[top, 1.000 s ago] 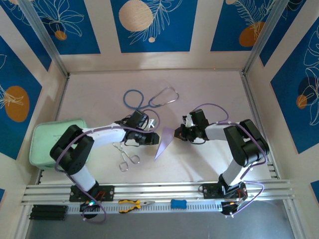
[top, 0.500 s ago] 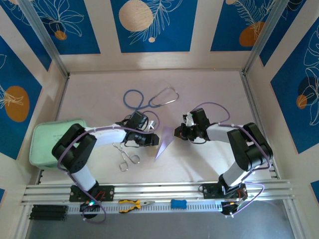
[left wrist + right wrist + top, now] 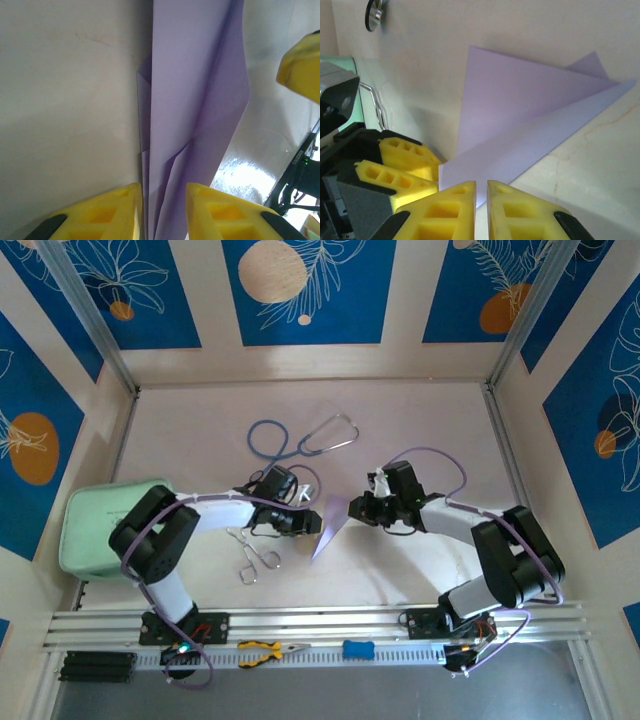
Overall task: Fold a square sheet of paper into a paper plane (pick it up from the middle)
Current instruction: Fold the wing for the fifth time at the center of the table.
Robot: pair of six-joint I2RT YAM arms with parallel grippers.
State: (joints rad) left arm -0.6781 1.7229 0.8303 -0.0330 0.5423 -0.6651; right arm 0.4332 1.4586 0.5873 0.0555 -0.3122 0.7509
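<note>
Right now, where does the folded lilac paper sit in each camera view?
Top external: paper mid-frame, between left gripper and right gripper.
Left wrist: paper runs up the middle from the left gripper at the bottom.
Right wrist: paper fans toward upper right from the right gripper.
Shared landmark: left gripper, lower left in right wrist.

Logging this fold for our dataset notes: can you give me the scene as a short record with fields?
paper: partly folded lilac paper, pointed, mid-table between the two grippers
left gripper: left gripper, fingers either side of the paper's folded layers, not gripping it
right gripper: right gripper, fingers nearly together at the paper's corner; grip unclear
behind the paper: stethoscope
left of the paper: metal forceps
far left: mint-green pouch
front edge: yellow-handled pliers
</note>
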